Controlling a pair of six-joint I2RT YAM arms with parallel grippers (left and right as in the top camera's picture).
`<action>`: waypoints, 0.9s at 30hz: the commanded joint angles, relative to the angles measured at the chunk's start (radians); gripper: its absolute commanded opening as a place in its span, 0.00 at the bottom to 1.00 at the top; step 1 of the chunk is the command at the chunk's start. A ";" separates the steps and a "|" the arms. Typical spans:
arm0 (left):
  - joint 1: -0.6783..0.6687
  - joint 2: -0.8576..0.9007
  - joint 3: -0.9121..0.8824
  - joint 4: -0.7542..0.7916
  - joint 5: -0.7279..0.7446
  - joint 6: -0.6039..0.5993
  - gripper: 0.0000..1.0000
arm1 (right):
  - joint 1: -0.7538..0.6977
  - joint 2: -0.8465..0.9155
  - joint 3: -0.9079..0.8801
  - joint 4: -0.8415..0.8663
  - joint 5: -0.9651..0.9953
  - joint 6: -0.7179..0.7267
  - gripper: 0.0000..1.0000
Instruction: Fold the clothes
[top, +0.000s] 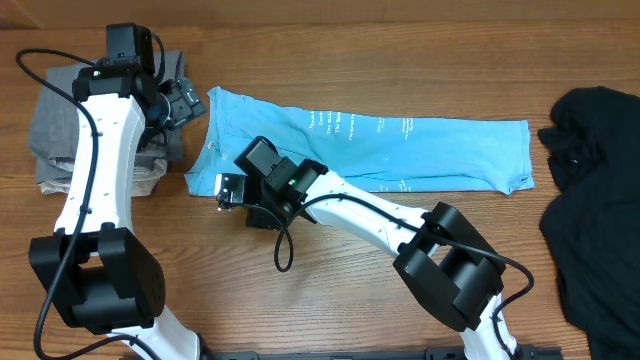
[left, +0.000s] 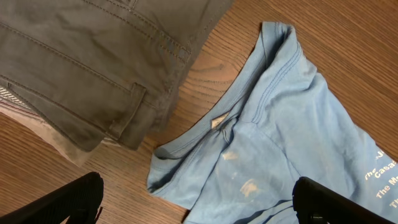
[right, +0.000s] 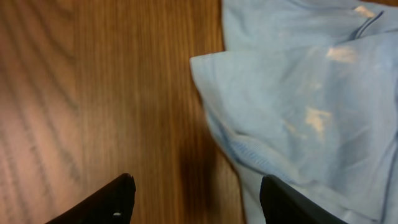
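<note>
The light blue T-shirt (top: 400, 145) lies flat as a long folded strip across the middle of the table, its white lettering facing up. The black garment (top: 595, 190) lies crumpled at the right edge. My left gripper (top: 187, 101) hovers open over the shirt's left end. In the left wrist view the shirt's collar (left: 249, 118) lies ahead of the wide-open left gripper (left: 199, 202). My right gripper (top: 228, 190) sits at the shirt's lower left corner. In the right wrist view it (right: 196, 199) is open over bare wood, with the shirt's edge (right: 298, 106) beside its right finger.
A stack of grey trousers (top: 60, 120) on a beige garment (top: 145, 180) sits at the far left, beneath the left arm. In the left wrist view the trousers (left: 93, 56) lie close to the collar. Bare wooden table (top: 330, 280) runs along the front.
</note>
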 joint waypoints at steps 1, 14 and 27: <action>-0.004 -0.025 0.023 0.001 -0.003 -0.011 1.00 | 0.009 -0.005 0.002 0.050 0.022 -0.005 0.66; -0.004 -0.025 0.023 0.001 -0.003 -0.011 1.00 | 0.011 0.056 -0.005 0.145 -0.059 0.018 0.52; -0.004 -0.025 0.023 0.001 -0.003 -0.011 1.00 | 0.011 0.135 -0.005 0.206 -0.063 0.029 0.46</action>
